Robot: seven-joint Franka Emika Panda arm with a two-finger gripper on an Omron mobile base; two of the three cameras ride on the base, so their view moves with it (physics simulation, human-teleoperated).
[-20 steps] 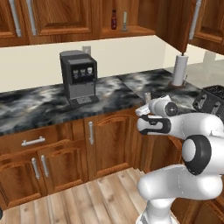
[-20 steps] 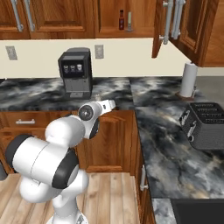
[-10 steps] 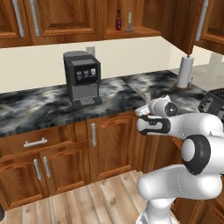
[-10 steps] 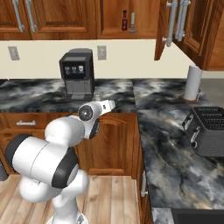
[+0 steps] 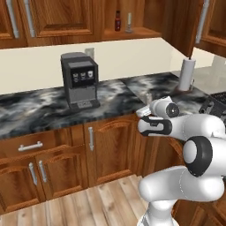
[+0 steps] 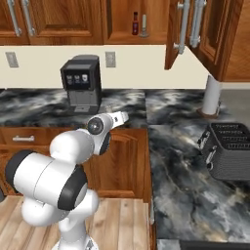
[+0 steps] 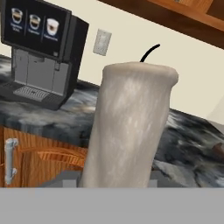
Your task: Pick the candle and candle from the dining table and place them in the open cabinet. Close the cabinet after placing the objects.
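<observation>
Clamped in the gripper (image 7: pixel 116 183) and carried at counter height, stubby beige candle (image 7: pixel 129 122) en route to open cabinet (image 6: pixel 141 22), liable to clip the shelf edge or topple the taller candle (image 6: pixel 144 25) there.

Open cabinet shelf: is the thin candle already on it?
Yes, the thin candle stands on the open cabinet shelf beside the red-capped bottle.

Black coffee machine (image 5: pixel 80 80) stands on the marbled counter (image 5: pixel 39 110) at ten o'clock; paper towel roll (image 5: pixel 186 74) at two; toaster (image 6: pixel 229 150) at three; red-capped bottle (image 6: pixel 135 23) near twelve.
</observation>
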